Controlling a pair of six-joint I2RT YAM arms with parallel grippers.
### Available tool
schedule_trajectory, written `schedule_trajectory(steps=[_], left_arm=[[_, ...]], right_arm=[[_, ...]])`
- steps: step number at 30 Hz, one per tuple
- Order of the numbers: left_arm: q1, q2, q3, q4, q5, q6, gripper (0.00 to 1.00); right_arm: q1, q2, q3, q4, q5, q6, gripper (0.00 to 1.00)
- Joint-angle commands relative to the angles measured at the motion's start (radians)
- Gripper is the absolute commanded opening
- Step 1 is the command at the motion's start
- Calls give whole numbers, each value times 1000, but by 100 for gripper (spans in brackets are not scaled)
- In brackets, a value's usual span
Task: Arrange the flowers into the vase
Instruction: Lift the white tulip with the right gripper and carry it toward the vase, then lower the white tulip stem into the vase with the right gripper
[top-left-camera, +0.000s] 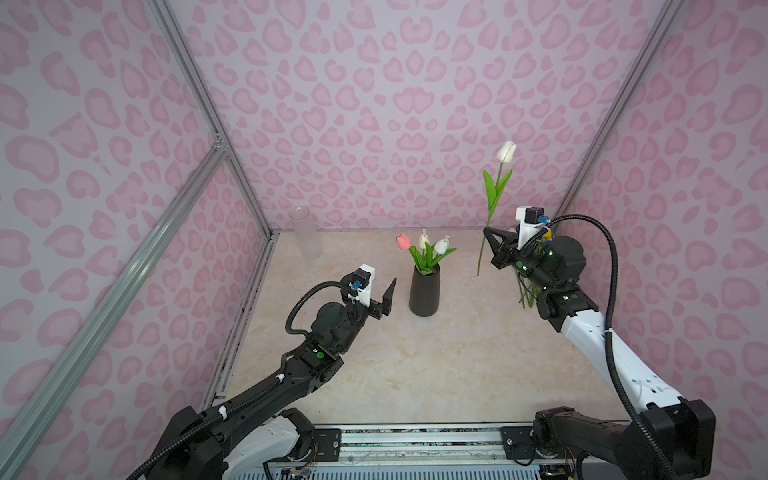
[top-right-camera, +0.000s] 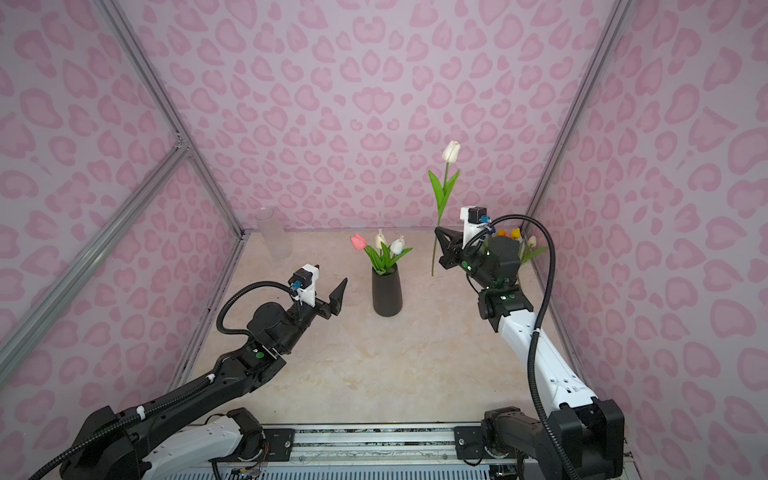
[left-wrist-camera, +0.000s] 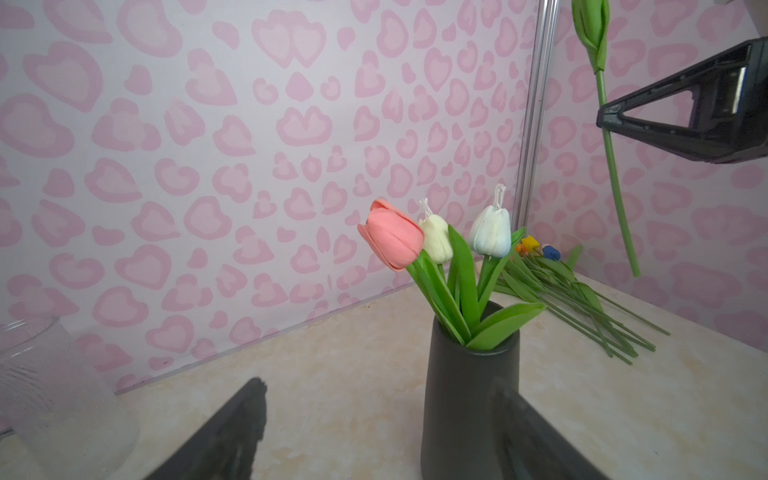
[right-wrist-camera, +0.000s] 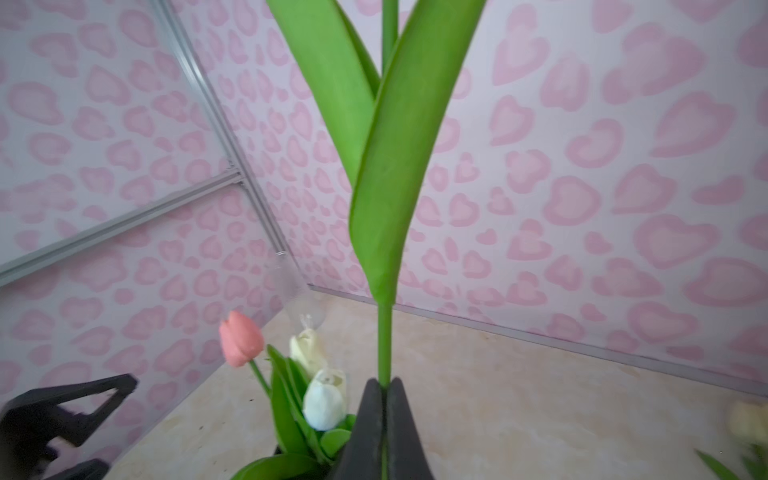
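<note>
Both arms extended forward, left hand (top-left-camera: 386, 297) spread wide, right hand (top-left-camera: 487, 231) raised higher, pinched tight

both top views look down from high behind the arm bases (top-left-camera: 552, 428), facing the back wall (top-left-camera: 395, 104), and share the whole tabletop (top-left-camera: 395, 365). the left wrist view sits low behind the left gripper (left-wrist-camera: 378, 395), close to the dark vase (left-wrist-camera: 469, 407) ahead of it. the right wrist view looks past the right gripper (right-wrist-camera: 385, 384), the stem (right-wrist-camera: 384, 340) very near; both wrist views share the vase's tulips (left-wrist-camera: 390, 237)
</note>
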Motion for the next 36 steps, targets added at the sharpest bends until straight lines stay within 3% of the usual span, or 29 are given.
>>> schedule_trajectory(steps=[1, 7, 10, 19, 36], left_arm=[[-1, 4, 14, 43, -12, -14, 85], [-1, 3, 18, 48, -10, -20, 85], [-1, 6, 35, 27, -3, -15, 85], [-1, -11, 29, 15, -7, -11, 85], [-1, -48, -6, 7, -50, 1, 85]], right_arm=[[91, -6, -55, 280, -32, 33, 0], [254, 8, -104, 380, 82, -146, 0], [284, 51, -99, 420, 123, -165, 0], [296, 161, -104, 538, 226, -206, 0], [298, 287, -141, 653, 250, -223, 0]])
